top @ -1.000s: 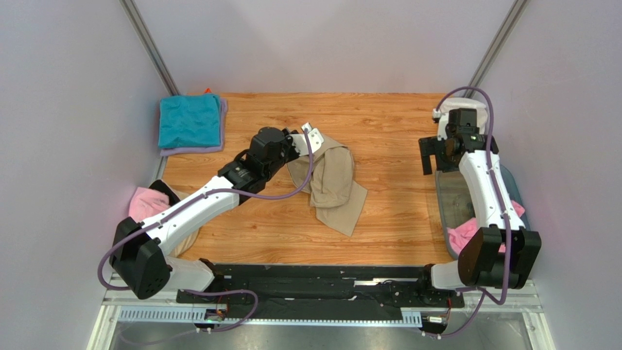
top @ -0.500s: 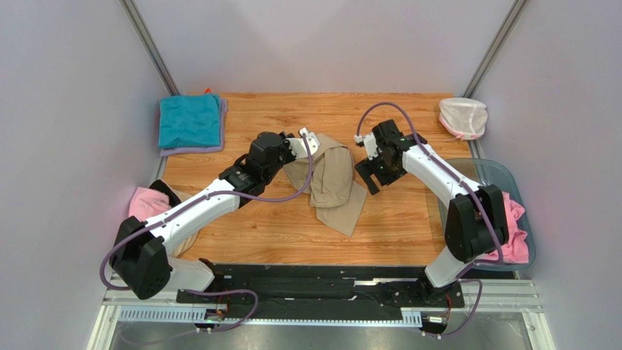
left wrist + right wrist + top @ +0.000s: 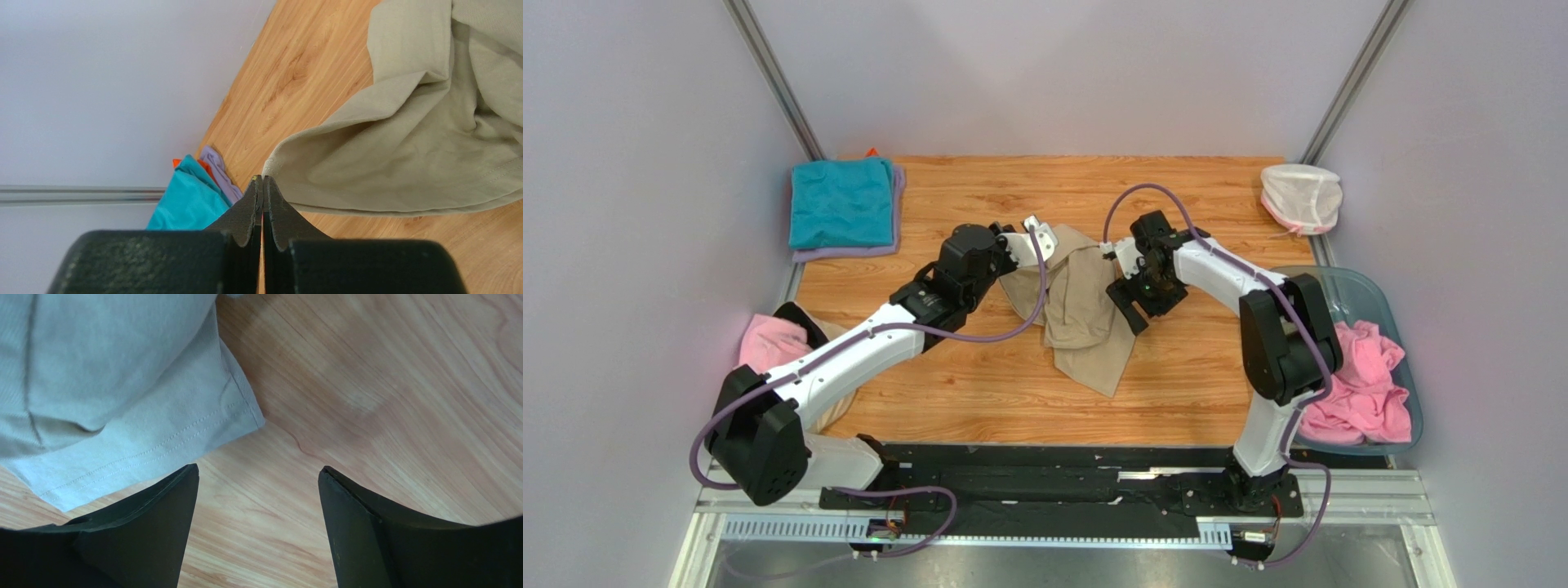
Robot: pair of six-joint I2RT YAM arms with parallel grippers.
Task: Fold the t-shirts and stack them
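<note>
Right gripper swung from right edge to centre. Fingers spread over bare table wood, just beside tan t-shirt hem, mid frame. Left gripper clenched on its upper edge. Teal t-shirt on lilac t-shirt, upper left. Two pinks: pink t-shirt at left edge, second pink t-shirt in tub, lower right. One net pouch, upper right.

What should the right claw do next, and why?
Probably slide a little toward the hem corner of the tan t-shirt and close on it. The right gripper is open over the wooden table just beside that corner, while the left gripper pinches another edge.
</note>
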